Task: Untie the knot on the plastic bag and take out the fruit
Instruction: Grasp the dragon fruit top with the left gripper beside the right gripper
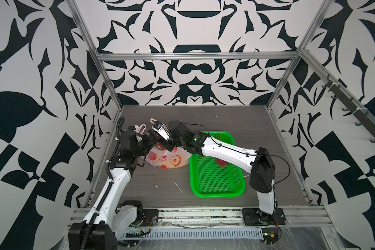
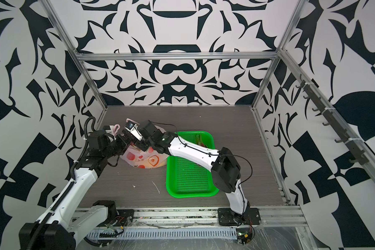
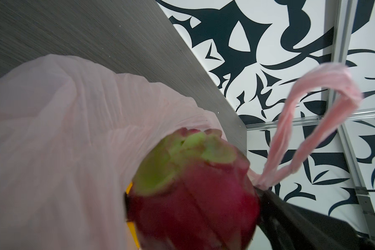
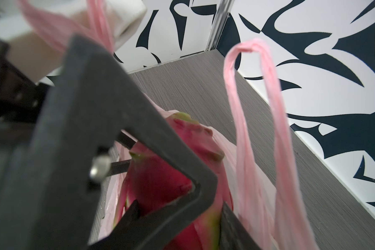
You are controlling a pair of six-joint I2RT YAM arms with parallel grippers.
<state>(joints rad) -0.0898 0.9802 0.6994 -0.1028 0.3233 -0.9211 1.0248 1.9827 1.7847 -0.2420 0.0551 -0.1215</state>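
One dragon fruit [image 3: 193,194], magenta with green-tipped scales, is seen standing out of the open mouth of the plastic bag [image 1: 171,161]. In the right wrist view it [image 4: 156,177] is clamped between the dark fingers [image 4: 232,227] of the right tool [image 1: 161,145], whose jaws are kept partly apart by the fruit's width. A yellow sliver [image 3: 131,225] is glimpsed beside the fruit inside the bag; what it is cannot be told. Two handle loops are raised above the mouth, apart from each other: one [image 4: 258,108] is stood upright just beside the fruit, the other [image 4: 100,28] is draped close to the left arm. The left tool [image 1: 154,138] is brought to the same mouth from the opposite side with its jaws spread wide; whether any plastic is caught by it cannot be told. In the left wrist view a black finger [image 3: 290,220] is shown against the side of the fruit, at the root of a handle loop. The bag, pale pink with red-orange prints, is set on the worktop [image 1: 160,188] toward its left edge, about midway between front and back, as shown in both top views [image 2: 147,160]. Its right side is pressed against the left rim of a green basket [image 1: 217,193] placed at the middle of the worktop. A second red fruit [image 1: 222,162] is seen in that basket, mostly hidden under the right arm. A few white scraps [image 1: 179,188] are scattered on the bare worktop between the bag and the front edge.
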